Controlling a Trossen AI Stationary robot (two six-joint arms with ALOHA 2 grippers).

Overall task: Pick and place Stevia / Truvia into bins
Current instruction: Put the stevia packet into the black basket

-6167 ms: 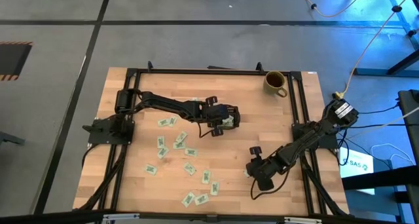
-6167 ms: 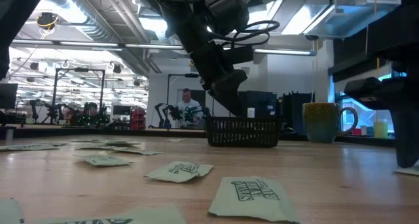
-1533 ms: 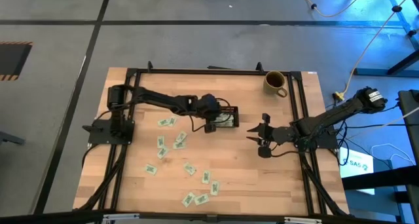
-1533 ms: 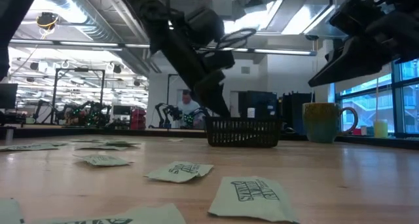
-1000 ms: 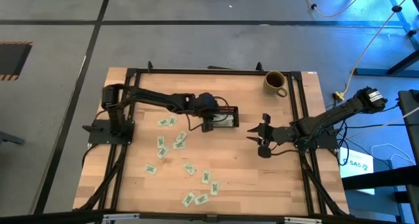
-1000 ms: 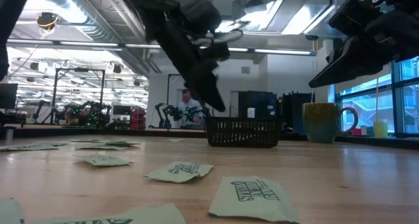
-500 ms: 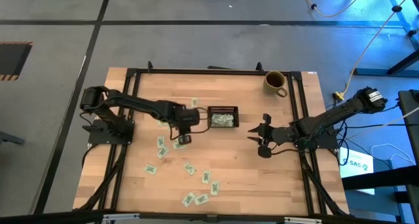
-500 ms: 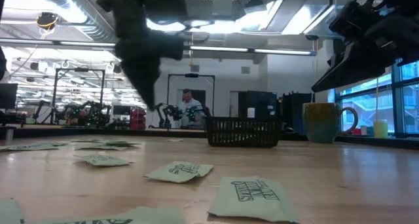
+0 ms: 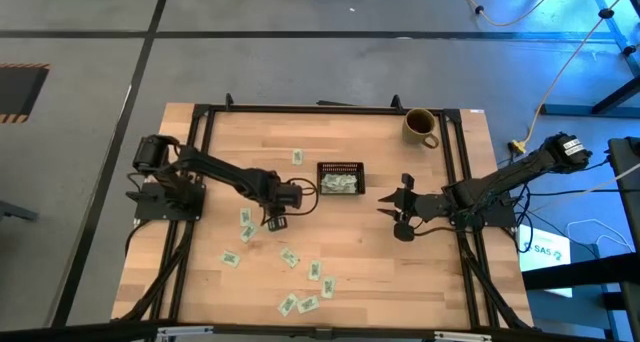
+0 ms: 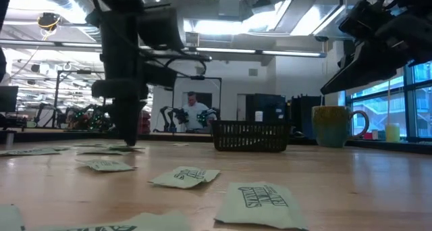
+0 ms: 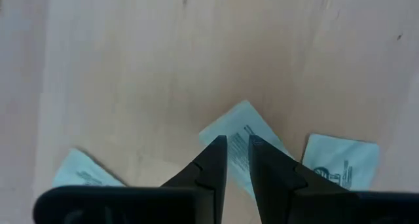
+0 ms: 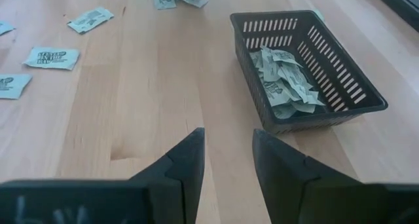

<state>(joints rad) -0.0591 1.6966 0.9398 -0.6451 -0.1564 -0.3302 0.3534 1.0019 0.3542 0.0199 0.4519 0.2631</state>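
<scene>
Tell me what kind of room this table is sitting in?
Most likely a robotics lab or open workshop. The low view shows exposed ceiling ducts and strip lights, more robot rigs on benches in the background, and a person working at one. The high view shows a bare concrete floor with a cable running across it.

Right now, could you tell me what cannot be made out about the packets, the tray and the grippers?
- Left gripper: the left wrist view shows a narrow gap over a pale green paper packet; contact unclear.
- Small black slotted plastic tray: its heap of packets overlaps, uncountable; in the low view the wall hides them.
- Right gripper: open, holding nothing.
- Packet print: too small in the high view.
</scene>
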